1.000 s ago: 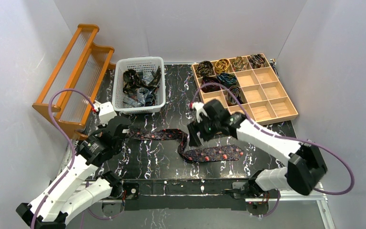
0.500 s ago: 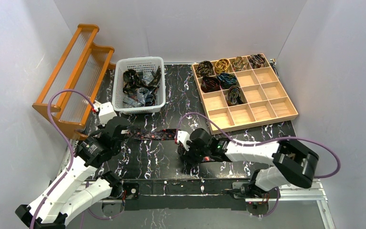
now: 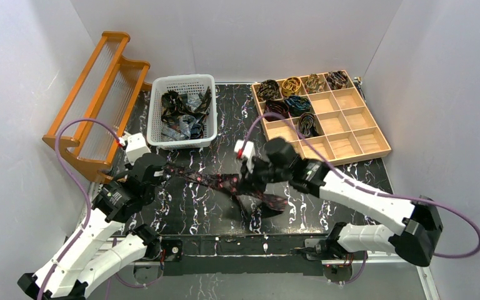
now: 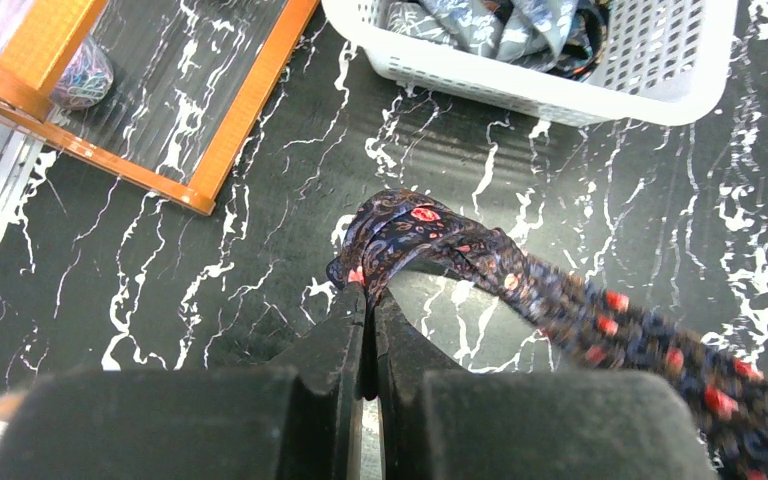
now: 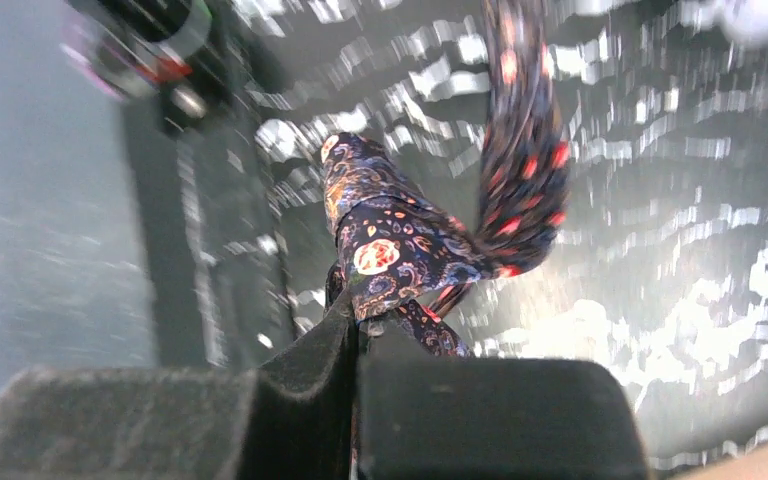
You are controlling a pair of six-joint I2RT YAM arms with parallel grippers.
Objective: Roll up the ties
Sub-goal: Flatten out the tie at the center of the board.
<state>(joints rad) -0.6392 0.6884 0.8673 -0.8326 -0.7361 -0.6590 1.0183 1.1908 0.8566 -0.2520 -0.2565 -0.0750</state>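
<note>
Necktie (image 3: 206, 179) is stretching between left gripper (image 4: 365, 297) and right gripper (image 5: 355, 308), both clamping it at their fingertips (likely straightening it for rolling).

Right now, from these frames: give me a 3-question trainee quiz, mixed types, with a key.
1. True or false: the left gripper is open and clear of the dotted tie.
2. Count: how many rolled ties sit in the far row of the wooden tray?
3. Pick one. The right gripper is:
A. open above the dotted tie
B. shut on the dotted tie
C. shut on nothing

Key:
1. False. It is shut on one end of the dotted tie.
2. Four.
3. B.
</note>
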